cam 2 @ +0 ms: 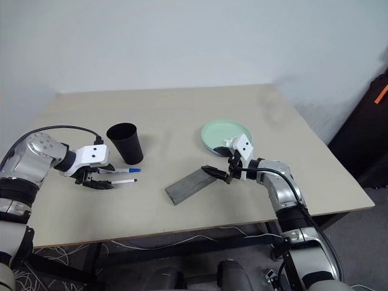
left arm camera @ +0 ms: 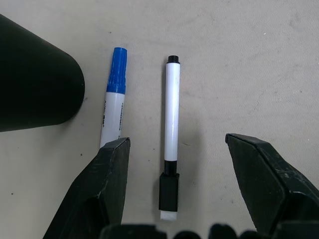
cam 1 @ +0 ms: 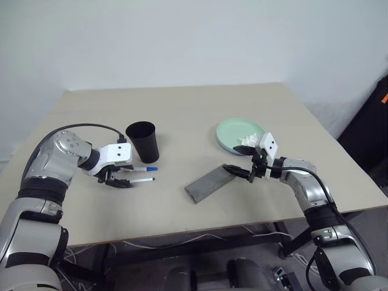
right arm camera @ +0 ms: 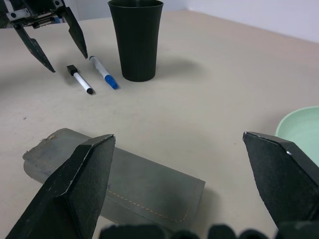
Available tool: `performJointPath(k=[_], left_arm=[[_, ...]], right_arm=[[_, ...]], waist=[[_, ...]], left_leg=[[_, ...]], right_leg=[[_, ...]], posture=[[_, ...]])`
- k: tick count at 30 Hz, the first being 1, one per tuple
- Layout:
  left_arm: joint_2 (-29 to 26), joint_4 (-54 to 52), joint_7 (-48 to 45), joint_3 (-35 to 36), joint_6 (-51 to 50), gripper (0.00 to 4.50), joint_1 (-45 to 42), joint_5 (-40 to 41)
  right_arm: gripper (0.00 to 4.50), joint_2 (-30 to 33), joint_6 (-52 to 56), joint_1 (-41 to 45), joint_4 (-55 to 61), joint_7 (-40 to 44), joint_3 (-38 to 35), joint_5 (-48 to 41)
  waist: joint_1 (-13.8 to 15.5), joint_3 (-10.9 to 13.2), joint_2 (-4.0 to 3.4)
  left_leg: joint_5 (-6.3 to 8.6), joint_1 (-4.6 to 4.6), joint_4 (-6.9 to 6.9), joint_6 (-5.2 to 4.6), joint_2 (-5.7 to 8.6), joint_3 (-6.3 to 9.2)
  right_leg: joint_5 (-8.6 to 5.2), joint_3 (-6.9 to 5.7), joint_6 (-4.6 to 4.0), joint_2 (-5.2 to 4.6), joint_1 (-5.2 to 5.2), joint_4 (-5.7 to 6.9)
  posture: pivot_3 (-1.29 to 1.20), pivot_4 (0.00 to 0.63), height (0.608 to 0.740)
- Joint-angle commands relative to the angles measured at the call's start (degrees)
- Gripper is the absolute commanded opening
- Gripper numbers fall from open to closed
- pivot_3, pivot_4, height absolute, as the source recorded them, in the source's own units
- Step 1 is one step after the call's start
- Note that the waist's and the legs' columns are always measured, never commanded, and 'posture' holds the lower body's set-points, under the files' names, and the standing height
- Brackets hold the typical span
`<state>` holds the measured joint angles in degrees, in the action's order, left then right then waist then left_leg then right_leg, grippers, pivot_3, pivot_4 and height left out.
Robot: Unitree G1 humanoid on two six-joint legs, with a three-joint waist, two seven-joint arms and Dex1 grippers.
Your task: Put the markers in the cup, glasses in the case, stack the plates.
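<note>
Item 1: 2 markers [left arm camera: 172, 114] lay side by side on the tabletop [cam 1: 200, 106], just beside the base of the upright black cup [cam 1: 142, 140]. 1 had a blue cap; the other showed a black tip and a black end. The left hand [cam 1: 116, 180] hovered directly over them, pointing down, fingers [left arm camera: 107, 184] spread wide and holding nothing; the black-tipped marker lay between the fingers, apart from both.

Item 2: grey case [cam 1: 209, 183], closed, flat on the tabletop centre. The right hand [cam 1: 239, 172] stood at its far-right end, fingers [right arm camera: 82, 184] wide apart and empty.

Item 3: mint green plate [cam 1: 233, 132], behind the right hand, something white resting on it.
</note>
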<state>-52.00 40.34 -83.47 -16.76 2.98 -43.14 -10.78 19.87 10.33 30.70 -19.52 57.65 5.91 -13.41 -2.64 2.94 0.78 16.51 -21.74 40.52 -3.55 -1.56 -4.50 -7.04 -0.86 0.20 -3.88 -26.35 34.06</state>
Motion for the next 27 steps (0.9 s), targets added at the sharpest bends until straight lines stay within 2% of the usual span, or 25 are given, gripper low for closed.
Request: performJointPath(k=[1,7,27], left_arm=[[-0.48,-0.86,-0.03,0.59,0.42,3.30,-0.41,0.06],[1.28,5.64,1.51,-2.60,4.16,3.30,-5.52,-4.44],[6.02,13.90,2.66,-5.62,7.62,3.30,-10.28,-9.10]], right_arm=[[4.46,-0.10,-0.66,1.82,1.08,0.20,-0.54,-0.70],[4.46,-0.42,-0.86,2.38,0.13,0.19,-0.43,-0.54],[4.46,-0.67,-0.43,3.64,-0.92,1.09,0.07,-0.62]], waist=[[0.00,0.00,0.00],[0.03,0.00,0.01],[0.01,0.00,0.05]], left_leg=[[0.00,0.00,0.00,0.00,0.00,0.00],[0.00,0.00,0.01,0.00,0.03,0.01],[0.01,-0.03,0.00,0.00,0.04,0.00]], right_leg=[[0.00,0.00,0.00,0.00,0.00,0.00],[0.00,-0.01,0.00,0.01,0.02,0.01],[0.06,-0.01,0.10,0.02,-0.04,0.01]], posture=[[0.00,0.000,0.720],[0.00,0.000,0.720],[0.00,0.000,0.720]])
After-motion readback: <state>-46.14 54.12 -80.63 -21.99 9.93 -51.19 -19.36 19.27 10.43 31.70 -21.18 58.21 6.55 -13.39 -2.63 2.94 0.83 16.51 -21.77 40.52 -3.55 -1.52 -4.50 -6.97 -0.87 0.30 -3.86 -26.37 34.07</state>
